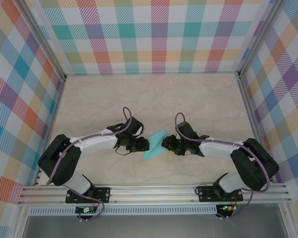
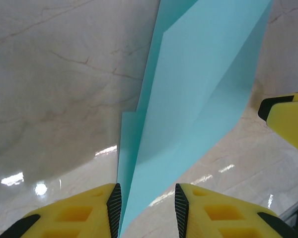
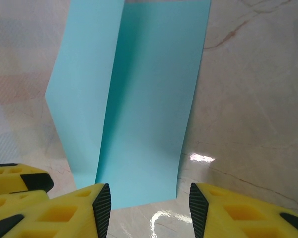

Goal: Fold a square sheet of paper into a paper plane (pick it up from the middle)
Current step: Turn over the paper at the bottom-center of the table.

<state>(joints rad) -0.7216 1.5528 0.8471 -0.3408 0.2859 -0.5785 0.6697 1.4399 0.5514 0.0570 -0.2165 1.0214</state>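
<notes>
Keep the folded turquoise-cyan paper sheet (image 1: 154, 145), lying mid-way on the counter (image 1: 154, 94) toward its near side, between left pincer (image 2: 146, 206) and right pincer (image 3: 146, 206), both half open and clamping nothing, then close gently along the crease.

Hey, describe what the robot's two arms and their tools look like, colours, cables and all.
The left arm and right arm match: white links, bulky black joint housings, and a purple cable looping along each. Their black bases are bolted to a silver rail. The left tool and right tool have chunky yellow fingers with hollow pockets and ribbed black pads.
</notes>
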